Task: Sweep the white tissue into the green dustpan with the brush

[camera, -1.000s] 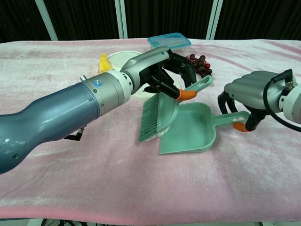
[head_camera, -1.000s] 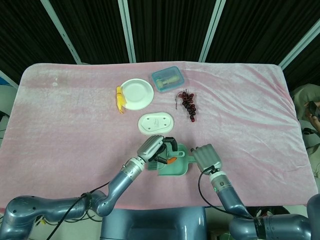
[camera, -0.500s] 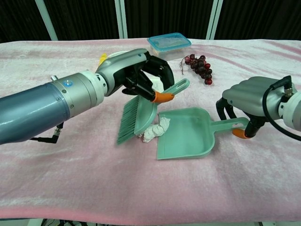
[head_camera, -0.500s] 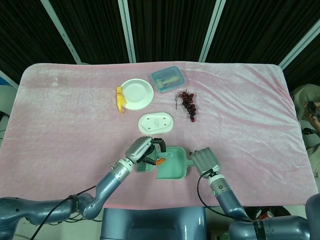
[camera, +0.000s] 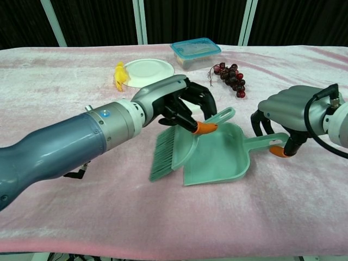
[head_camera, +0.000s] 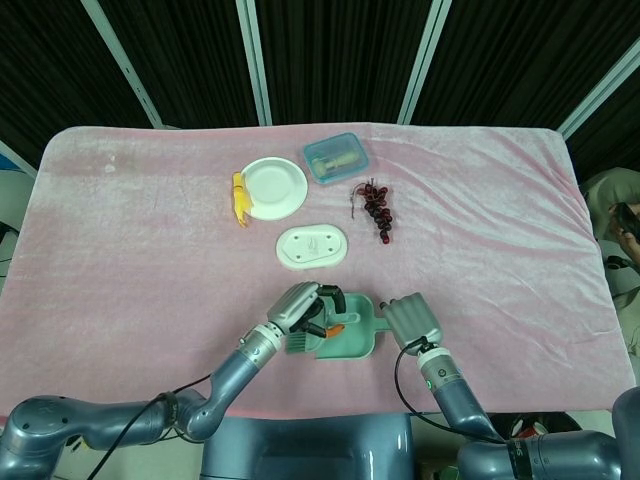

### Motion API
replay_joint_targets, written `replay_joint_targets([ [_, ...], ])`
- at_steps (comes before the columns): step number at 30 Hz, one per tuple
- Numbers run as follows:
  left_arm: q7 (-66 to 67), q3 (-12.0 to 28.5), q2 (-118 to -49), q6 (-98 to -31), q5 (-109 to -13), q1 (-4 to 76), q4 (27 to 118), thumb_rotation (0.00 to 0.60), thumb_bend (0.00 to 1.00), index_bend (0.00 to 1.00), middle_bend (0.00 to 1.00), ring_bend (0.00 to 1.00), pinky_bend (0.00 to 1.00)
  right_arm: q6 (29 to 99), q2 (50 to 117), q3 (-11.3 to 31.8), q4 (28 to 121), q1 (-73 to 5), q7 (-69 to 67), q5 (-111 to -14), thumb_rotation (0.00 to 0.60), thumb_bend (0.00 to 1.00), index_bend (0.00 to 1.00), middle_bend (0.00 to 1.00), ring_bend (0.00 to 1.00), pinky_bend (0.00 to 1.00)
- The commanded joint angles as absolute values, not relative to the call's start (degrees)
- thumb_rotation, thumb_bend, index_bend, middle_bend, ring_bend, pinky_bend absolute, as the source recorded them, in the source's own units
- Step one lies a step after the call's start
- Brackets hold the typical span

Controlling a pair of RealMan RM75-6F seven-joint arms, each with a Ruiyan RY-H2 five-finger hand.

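Observation:
My left hand grips the handle of the green brush. The bristles point down at the open left edge of the green dustpan. The dustpan lies flat on the pink cloth. My right hand holds the dustpan's handle with its fingers curled around it. The white tissue shows in neither view; the brush head and my left hand cover the dustpan's mouth.
Behind the dustpan stand a white oval dish, a white plate with a banana beside it, a blue-lidded container and a bunch of dark grapes. The table's front edge lies well nearer to me than both hands.
My left hand has carried the brush right, up against the dustpan's mouth. The tissue that lay at the pan's edge half a second ago no longer shows. The right hand has barely moved.

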State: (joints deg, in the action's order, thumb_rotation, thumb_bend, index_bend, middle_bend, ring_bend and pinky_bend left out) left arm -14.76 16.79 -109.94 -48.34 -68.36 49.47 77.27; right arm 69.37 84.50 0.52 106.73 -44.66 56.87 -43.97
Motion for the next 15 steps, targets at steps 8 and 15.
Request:
replay_joint_targets([
  [8, -13.9, 20.9, -113.6, -47.6, -69.5, 54.4, 75.4, 0.6, 0.36, 0.61, 0.61, 0.9, 1.0, 69.3, 84.5, -0.2, 107.2, -44.4, 56.8, -44.0, 0.6, 0.48, 0.7, 0.67, 0.67, 0.78],
  [15, -13.5, 21.8, -115.0, -48.3, -69.5, 55.7, 74.7, 0.6, 0.36, 0.61, 0.61, 0.9, 1.0, 69.9, 83.9, -0.5, 108.1, -44.2, 56.9, -44.3, 0.6, 0.48, 0.7, 0.67, 0.67, 0.78],
])
